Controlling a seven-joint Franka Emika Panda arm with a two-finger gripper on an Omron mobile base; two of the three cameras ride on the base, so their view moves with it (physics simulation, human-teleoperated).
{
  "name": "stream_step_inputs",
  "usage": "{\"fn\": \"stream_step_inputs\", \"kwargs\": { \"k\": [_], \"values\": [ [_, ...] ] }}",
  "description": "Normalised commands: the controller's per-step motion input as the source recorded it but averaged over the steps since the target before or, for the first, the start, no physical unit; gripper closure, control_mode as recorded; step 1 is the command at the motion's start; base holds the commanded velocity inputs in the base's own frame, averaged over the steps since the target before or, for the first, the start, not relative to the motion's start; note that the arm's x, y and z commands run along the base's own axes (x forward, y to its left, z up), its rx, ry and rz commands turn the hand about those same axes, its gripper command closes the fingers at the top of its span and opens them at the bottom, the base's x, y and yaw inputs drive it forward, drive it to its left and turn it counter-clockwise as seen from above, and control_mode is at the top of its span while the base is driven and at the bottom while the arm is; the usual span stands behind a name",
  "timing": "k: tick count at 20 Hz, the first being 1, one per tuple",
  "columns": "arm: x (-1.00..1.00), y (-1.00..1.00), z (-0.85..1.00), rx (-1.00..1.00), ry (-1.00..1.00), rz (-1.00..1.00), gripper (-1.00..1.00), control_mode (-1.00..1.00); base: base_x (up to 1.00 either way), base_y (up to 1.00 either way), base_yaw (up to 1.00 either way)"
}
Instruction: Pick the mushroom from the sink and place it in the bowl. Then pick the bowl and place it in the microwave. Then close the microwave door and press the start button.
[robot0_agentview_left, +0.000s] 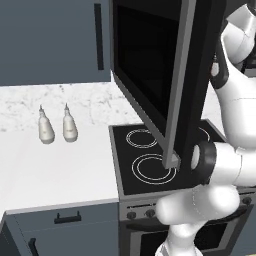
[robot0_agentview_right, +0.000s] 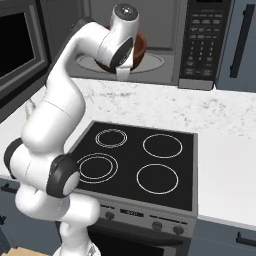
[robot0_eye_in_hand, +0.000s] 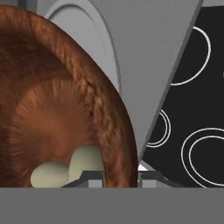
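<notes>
A white robot arm's pincer (robot0_eye_in_hand: 117, 176) is clenched on the rim of a stiff, probably light brown bowl (robot0_eye_in_hand: 57, 109) holding the small mushroom (robot0_eye_in_hand: 70, 170), seemingly inside the open microwave (robot0_agentview_right: 165, 50) above the stove (robot0_agentview_right: 135, 165)

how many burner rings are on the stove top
4, counted in the right base view: back left, back right, front left, front right. In the left base view the open microwave door covers part of the cooktop.
</notes>
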Motion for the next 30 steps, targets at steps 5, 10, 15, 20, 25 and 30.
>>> {"fn": "stream_step_inputs", "kwargs": {
  "k": [5,10,15,20,25,30],
  "values": [
    [0.64,0.02,0.0,0.0,0.0,0.0,1.0,-1.0,0.0,0.0,0.0],
    [0.31,0.04,-0.07,0.0,-0.01,0.0,1.0,-1.0,0.0,0.0,0.0],
    [0.0,0.05,-0.27,0.0,-0.09,0.0,-1.0,-1.0,0.0,0.0,0.0],
    [-0.07,0.1,0.0,0.0,-0.21,0.0,-1.0,-1.0,0.0,0.0,0.0],
    [-0.14,0.1,0.04,0.0,-0.29,0.0,-1.0,-1.0,0.0,0.0,0.0],
    [-0.39,0.05,0.02,0.0,-0.29,0.0,-1.0,-1.0,0.0,0.0,0.0]
  ]
}}
